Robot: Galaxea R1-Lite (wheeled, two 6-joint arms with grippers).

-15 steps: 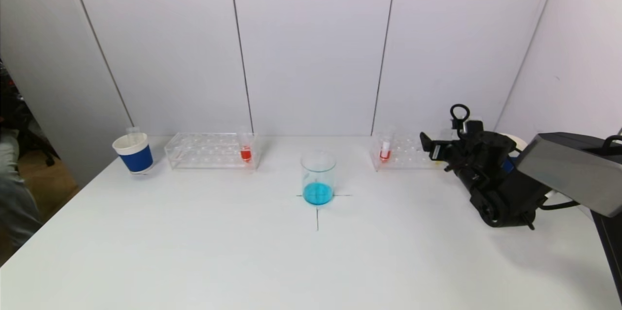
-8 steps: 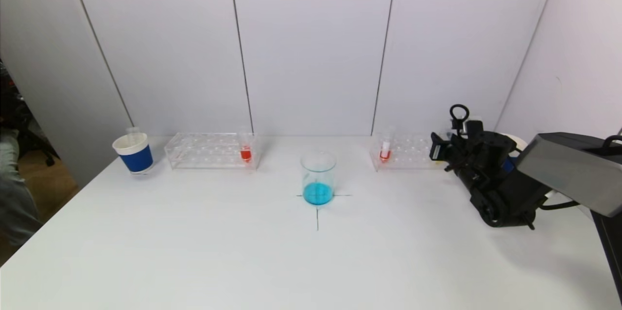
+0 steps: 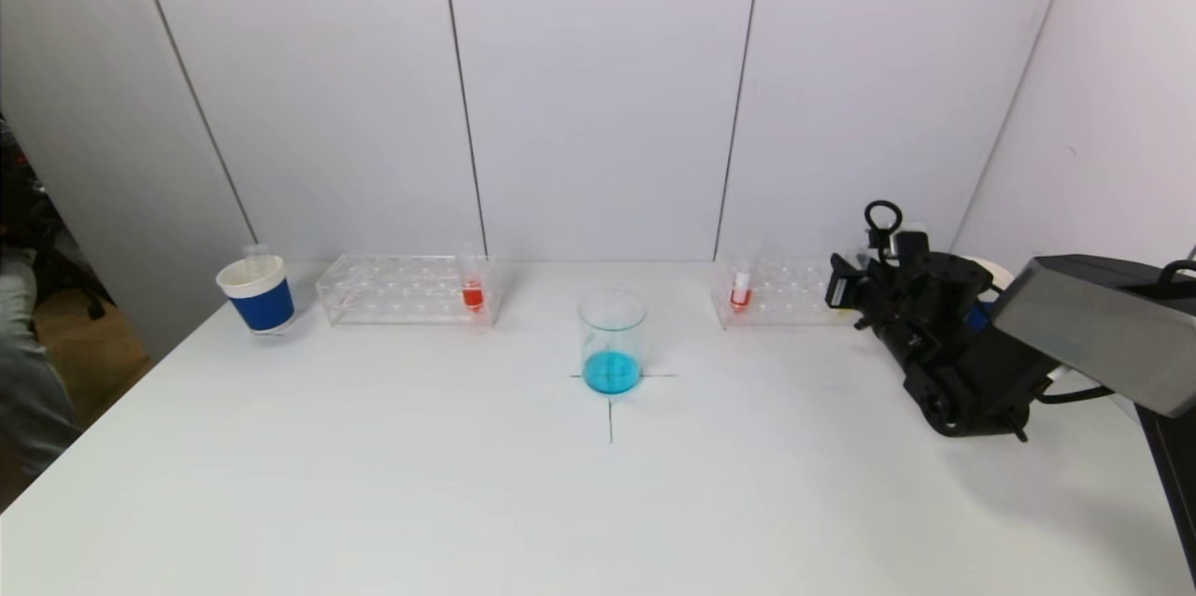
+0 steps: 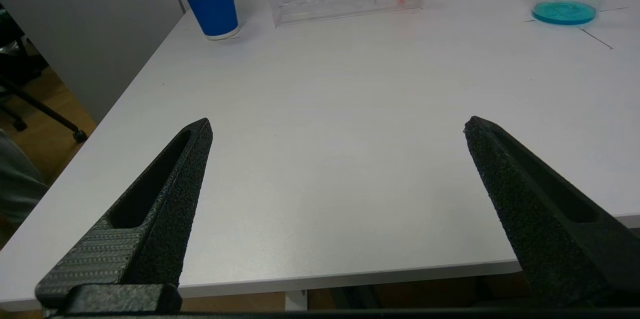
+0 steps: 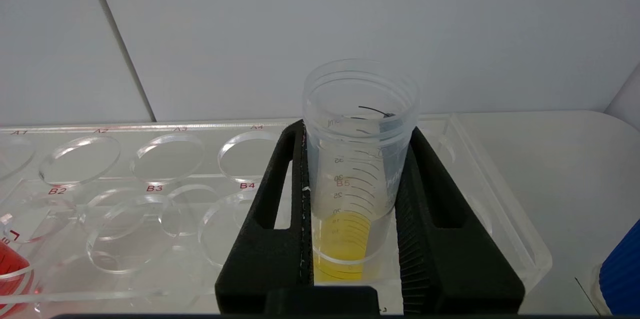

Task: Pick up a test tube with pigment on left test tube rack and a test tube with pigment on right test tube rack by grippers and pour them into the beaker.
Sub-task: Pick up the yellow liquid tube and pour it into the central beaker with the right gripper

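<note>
Landmark: the beaker [image 3: 612, 342] with blue liquid, standing on the cross mark mid-counter [image 3: 467, 484].
Right pincer [image 5: 350, 179]: at the right test tube rack [image 3: 775, 292], on the beaker's right side, clamped together on a yellow-pigment tube [image 5: 357, 169] at the rack's end farthest from the beaker.
Tube's axis: upright, mouth up, seated in its hole; the fingers [image 5: 280, 219] press its two flanks below the threaded rim.
Key relation: from this grip the beaker lies off toward the robot's left and a little nearer the robot; I'd judge the tube must rise straight along its own axis before any sideways travel.
Left pincer [image 4: 335, 169]: held apart over the near counter edge, on the beaker's left side, holding nothing.
Left rack [image 3: 406, 290]: left of the beaker, with a red tube [image 3: 473, 288] upright at the end nearest it; the left arm is the closer one for that.
</note>
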